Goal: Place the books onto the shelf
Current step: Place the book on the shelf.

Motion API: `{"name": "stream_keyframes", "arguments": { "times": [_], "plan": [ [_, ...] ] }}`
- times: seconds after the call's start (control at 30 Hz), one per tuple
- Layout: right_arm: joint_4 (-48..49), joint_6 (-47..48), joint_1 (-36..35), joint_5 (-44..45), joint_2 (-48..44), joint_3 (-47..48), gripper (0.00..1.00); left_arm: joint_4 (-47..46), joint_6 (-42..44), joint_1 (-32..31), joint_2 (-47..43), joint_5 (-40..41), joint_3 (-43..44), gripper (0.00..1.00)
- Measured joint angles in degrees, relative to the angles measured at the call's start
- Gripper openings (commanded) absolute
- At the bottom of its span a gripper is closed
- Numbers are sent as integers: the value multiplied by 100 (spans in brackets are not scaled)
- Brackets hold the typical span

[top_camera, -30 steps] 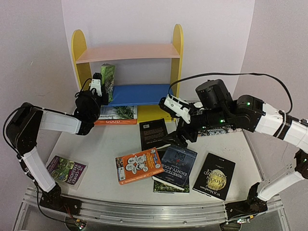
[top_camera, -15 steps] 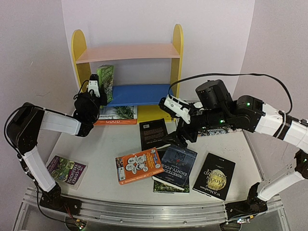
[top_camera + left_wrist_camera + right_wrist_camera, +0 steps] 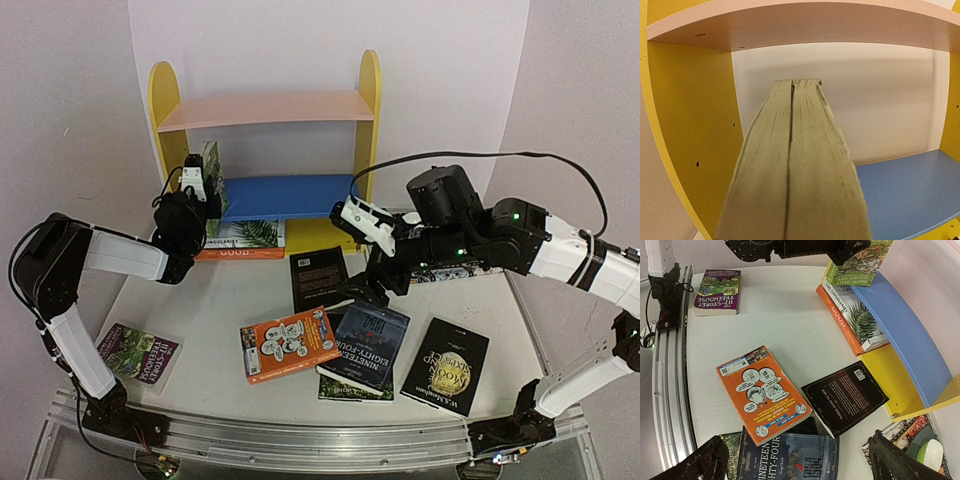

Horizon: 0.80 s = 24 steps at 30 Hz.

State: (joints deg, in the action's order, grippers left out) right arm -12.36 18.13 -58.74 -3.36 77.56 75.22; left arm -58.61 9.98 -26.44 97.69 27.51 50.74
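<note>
A white table [image 3: 220,300] carries the shelf [image 3: 265,108], which stands at its far edge against pale lilac walls [image 3: 60,110]. A metal rail [image 3: 300,440] runs along the table edge farthest from the shelf.

The left gripper [image 3: 197,180] is clamped on a green book [image 3: 212,165], held upright in the shelf's lower bay. The book is at the left end of the blue board, close to the yellow side panel and under the pink top board. Whether it rests on the blue board cannot be told.

At the foot of the shelf, a palm-leaf book [image 3: 245,235] lies flat on an orange-spined book [image 3: 238,254]. In front of the shelf a black book [image 3: 318,277] lies nearest. Farther out are an orange cartoon book [image 3: 288,343], a dark blue book [image 3: 367,343] overlapping a dark green book [image 3: 350,390], and a black book with gold lettering [image 3: 446,365]. A purple book [image 3: 138,352] lies well out to the shelf's left front.

The right gripper [image 3: 365,288] hangs with jaws spread wide and empty above the black book, just before the shelf's right panel. Its arm hides most of a patterned mat [image 3: 900,432] by that panel.
</note>
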Motion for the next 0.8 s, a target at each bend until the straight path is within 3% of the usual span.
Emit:
{"name": "stream_keyframes", "arguments": {
  "times": [0.4,0.8],
  "plan": [
    [2,2,0,0,0,0,98,938,-105,533,166,66,745,0],
    [2,7,0,0,0,0,98,1305,-203,833,765,-146,1633,0]
  ]
}}
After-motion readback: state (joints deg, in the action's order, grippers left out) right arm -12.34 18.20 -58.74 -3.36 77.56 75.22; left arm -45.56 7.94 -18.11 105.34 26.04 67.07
